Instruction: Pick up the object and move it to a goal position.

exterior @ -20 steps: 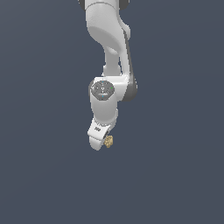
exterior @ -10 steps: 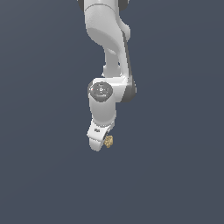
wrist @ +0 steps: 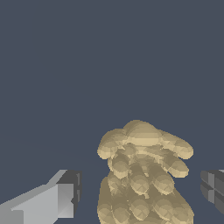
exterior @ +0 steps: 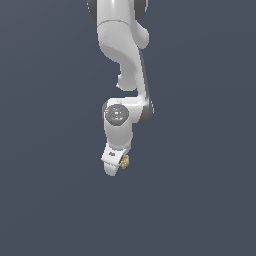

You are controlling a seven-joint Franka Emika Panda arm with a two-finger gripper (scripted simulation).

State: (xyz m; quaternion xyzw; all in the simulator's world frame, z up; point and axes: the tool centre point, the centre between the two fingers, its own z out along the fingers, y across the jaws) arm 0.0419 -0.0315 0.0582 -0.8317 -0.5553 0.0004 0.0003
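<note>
The object (exterior: 124, 161) is a tiny knobbly tan-gold lump at the lower end of the white arm in the exterior view. In the wrist view the object (wrist: 142, 175) fills the space between the two fingers. My gripper (exterior: 118, 164) straddles it. One grey finger (wrist: 59, 197) stands on one side and the dark pad of the other finger (wrist: 212, 186) on the opposite side. A narrow strip of floor shows between each finger and the lump, so the gripper (wrist: 140, 192) is open around it, not touching. The object's lower part runs out of the wrist picture.
A plain dark blue-grey surface (exterior: 200, 200) lies all around, with no other objects, edges or goal marker showing. The white arm (exterior: 122, 55) comes down from the top of the exterior view.
The wrist and hand have sunk slightly lower over the object. The object itself has stayed in the same spot.
</note>
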